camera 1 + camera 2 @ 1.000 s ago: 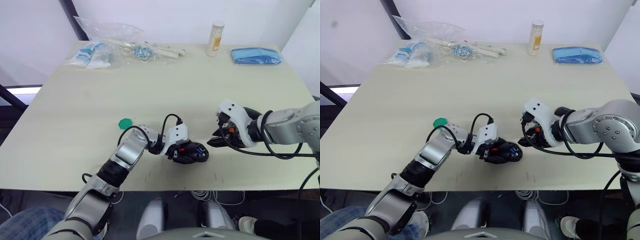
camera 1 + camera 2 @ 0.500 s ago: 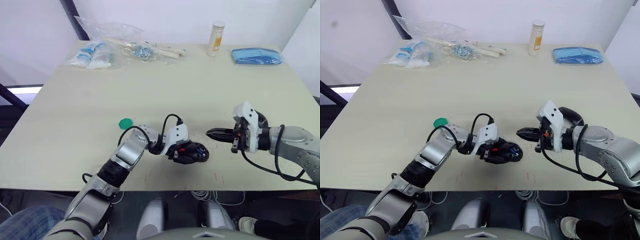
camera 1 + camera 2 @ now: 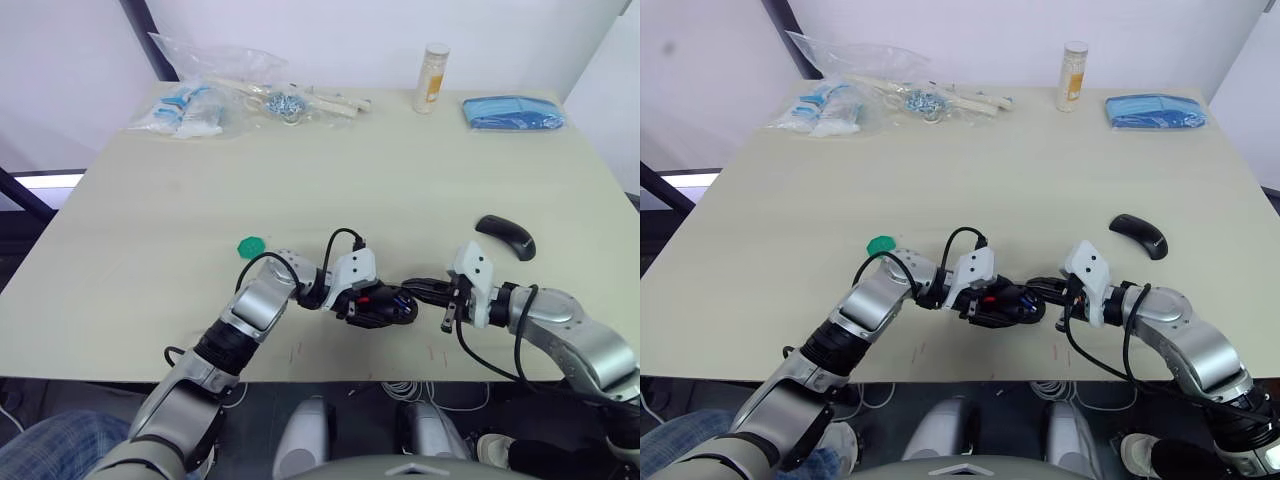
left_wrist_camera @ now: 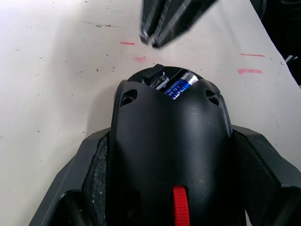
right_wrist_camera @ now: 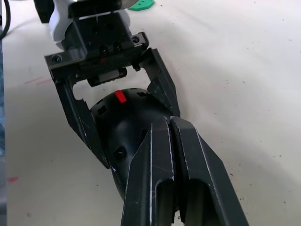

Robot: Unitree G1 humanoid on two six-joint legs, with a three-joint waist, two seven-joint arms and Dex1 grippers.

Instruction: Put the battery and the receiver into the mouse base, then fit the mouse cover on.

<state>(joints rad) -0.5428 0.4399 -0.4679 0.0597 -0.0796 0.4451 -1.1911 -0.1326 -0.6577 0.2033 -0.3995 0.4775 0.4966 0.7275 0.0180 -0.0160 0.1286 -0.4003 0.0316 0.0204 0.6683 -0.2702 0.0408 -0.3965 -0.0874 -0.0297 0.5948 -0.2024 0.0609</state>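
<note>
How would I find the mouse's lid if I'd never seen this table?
Start at the beige table and go to its right side, nearer than the blue packet. The mouse cover lies there alone: a smooth, plain black arched shell, unlike the thicker mouse base in the left claw.

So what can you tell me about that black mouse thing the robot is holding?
The black oval plastic mouse base sits on the pale table near its front edge, clamped between the left gripper's two black fingers. It has a small red patch on top and small holes. Its open end shows the blue battery lying inside a hollow. The right gripper, fingers shut together, points at that open end. No cover is on it.
</note>
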